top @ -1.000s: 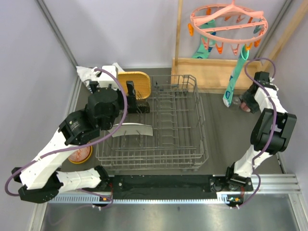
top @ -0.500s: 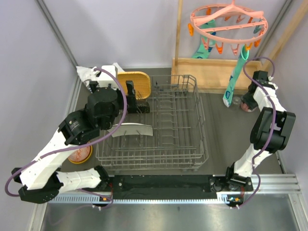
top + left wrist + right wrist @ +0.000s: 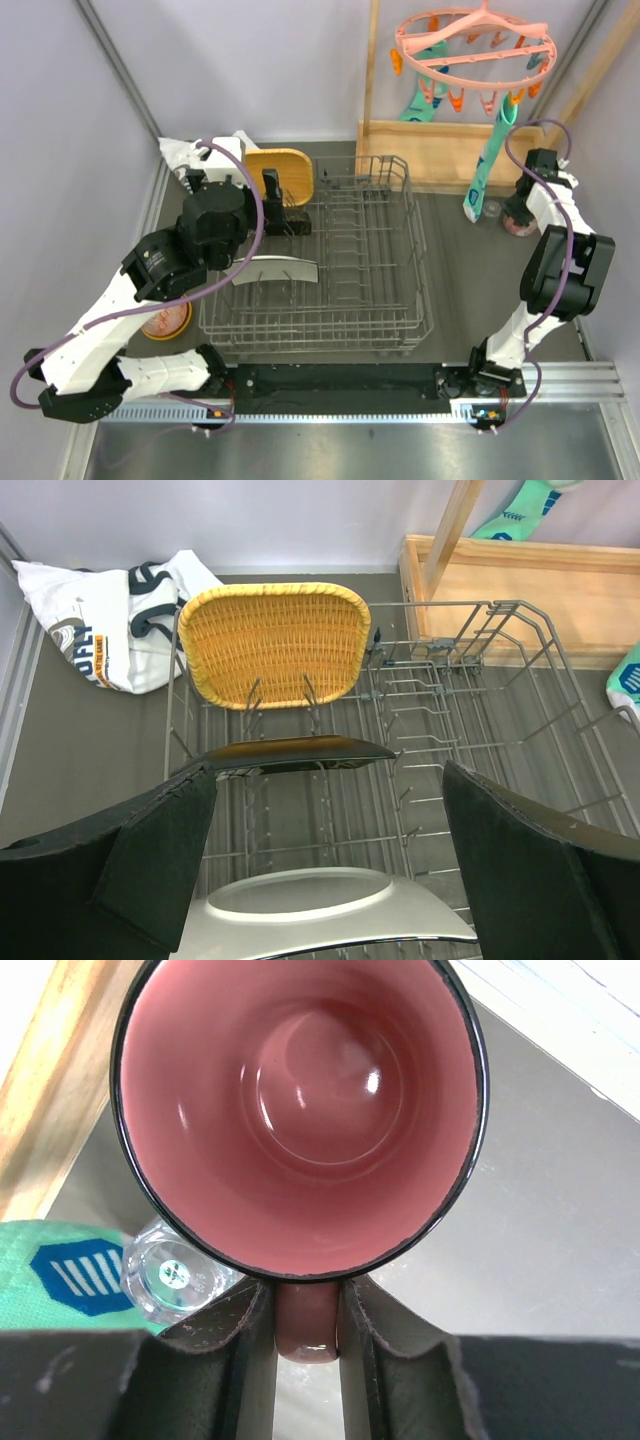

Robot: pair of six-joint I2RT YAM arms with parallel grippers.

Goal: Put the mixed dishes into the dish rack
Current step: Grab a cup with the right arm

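Note:
My right gripper (image 3: 307, 1305) is shut on the handle of the pink cup (image 3: 300, 1110), which stands on the table at the far right (image 3: 518, 223). Touching the cup's left side is the small clear glass (image 3: 175, 1278). The dish rack (image 3: 345, 300) fills the middle of the table. The yellow plate (image 3: 270, 645), the black plate (image 3: 290, 752) and the pale plate (image 3: 310, 915) stand in its left rows. My left gripper (image 3: 325, 815) hangs open above the pale plate, holding nothing. The orange bowl (image 3: 166, 320) sits left of the rack.
A white printed cloth (image 3: 100, 620) lies behind the rack's left corner. A wooden tray (image 3: 425, 152) stands at the back. A pink peg hanger (image 3: 475, 45) with teal socks (image 3: 487, 165) hangs over the glass and cup.
The right gripper's fingers have closed onto the pink cup's handle, and that wrist has hardly moved. The left arm has not moved.

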